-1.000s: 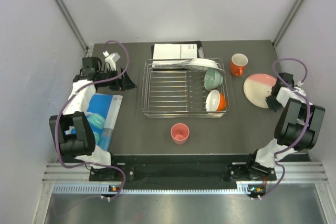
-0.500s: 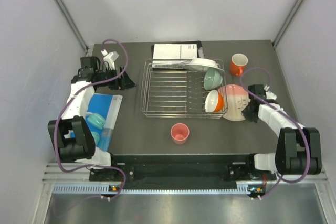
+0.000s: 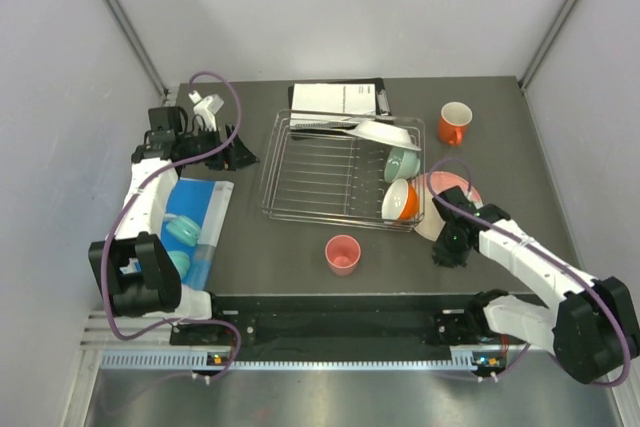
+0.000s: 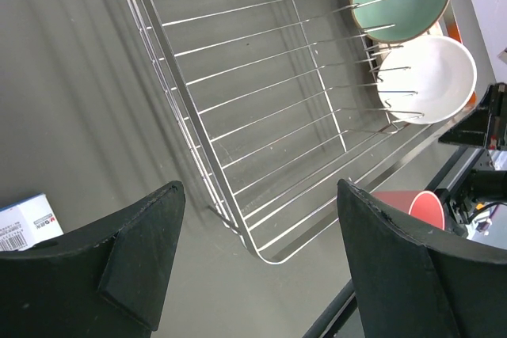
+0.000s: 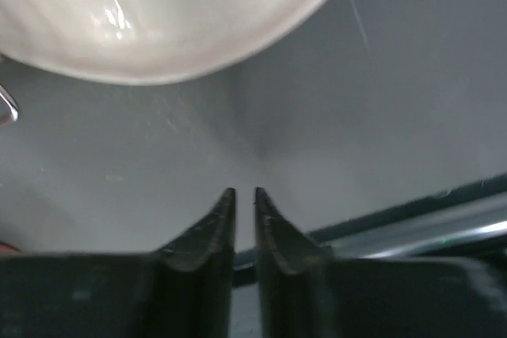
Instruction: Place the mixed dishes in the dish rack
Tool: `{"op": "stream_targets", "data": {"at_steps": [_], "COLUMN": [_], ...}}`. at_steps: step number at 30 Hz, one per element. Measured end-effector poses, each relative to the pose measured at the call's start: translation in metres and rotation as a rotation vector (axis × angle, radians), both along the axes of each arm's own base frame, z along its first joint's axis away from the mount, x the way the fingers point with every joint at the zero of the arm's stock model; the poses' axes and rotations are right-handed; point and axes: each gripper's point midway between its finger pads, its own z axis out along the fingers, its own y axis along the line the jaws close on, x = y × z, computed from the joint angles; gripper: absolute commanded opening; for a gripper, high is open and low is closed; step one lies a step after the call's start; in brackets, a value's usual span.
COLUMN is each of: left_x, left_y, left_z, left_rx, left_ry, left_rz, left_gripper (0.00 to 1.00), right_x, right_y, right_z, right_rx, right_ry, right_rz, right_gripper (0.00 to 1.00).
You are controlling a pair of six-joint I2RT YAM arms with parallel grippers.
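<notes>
The dish rack (image 3: pixel 320 175) sits mid-table, skewed, holding a white plate (image 3: pixel 378 132), a mint-green bowl (image 3: pixel 403 162) and an orange bowl (image 3: pixel 404 201). A pale pink plate (image 3: pixel 441 203) leans against the rack's right side. My right gripper (image 3: pixel 447 247) is just below it, almost shut with only a thin slit and nothing in it (image 5: pixel 244 191); the plate's pale underside (image 5: pixel 158 21) hangs above the fingertips, apart from them. My left gripper (image 3: pixel 235 155) stands open left of the rack (image 4: pixel 261 187). The orange mug (image 3: pixel 455 123) and pink cup (image 3: pixel 343 254) stand on the table.
A blue sheet (image 3: pixel 195 217) with teal pieces lies at the left. White printed paper on a black board (image 3: pixel 335 99) lies behind the rack. The table's front edge runs close under my right gripper.
My right arm carried the pink plate leftward from the table's right side to the rack, which shifted and skewed. The plate now leans there and the jaws are off it.
</notes>
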Motion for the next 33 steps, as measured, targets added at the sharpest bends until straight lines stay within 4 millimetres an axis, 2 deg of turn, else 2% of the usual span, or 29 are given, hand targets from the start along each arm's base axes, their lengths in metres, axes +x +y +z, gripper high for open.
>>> {"op": "stream_targets", "data": {"at_steps": [3, 5, 6, 11, 14, 20, 27, 33], "left_x": [0.0, -0.001, -0.001, -0.004, -0.005, -0.006, -0.009, -0.012], "left_y": [0.0, 0.0, 0.0, 0.002, 0.004, 0.006, 0.011, 0.012], "left_z": [0.0, -0.001, -0.001, -0.005, -0.008, -0.012, -0.021, -0.028], "left_rx": [0.002, 0.005, 0.006, 0.018, 0.034, 0.056, 0.087, 0.101], "left_ry": [0.0, 0.0, 0.001, 0.019, 0.024, 0.03, 0.057, 0.071], "left_rz": [-0.001, -0.003, -0.004, -0.002, 0.001, 0.006, 0.013, 0.011], "left_gripper": [0.82, 0.82, 0.81, 0.81, 0.81, 0.81, 0.81, 0.8], "right_x": [-0.011, -0.006, 0.001, 0.065, 0.086, 0.11, 0.144, 0.163], "right_y": [0.004, 0.004, 0.005, 0.014, 0.011, 0.007, 0.018, 0.014], "right_z": [0.003, 0.016, 0.025, 0.099, 0.12, 0.123, 0.093, 0.086], "right_rx": [0.004, -0.005, -0.007, 0.003, -0.016, -0.064, -0.123, -0.141], "right_ry": [0.039, 0.028, 0.007, -0.257, -0.365, -0.445, -0.391, -0.391], "right_rz": [0.016, 0.016, 0.014, -0.013, -0.037, -0.053, -0.017, -0.021], "right_gripper": [0.24, 0.25, 0.26, 0.26, 0.25, 0.22, 0.26, 0.24]}}
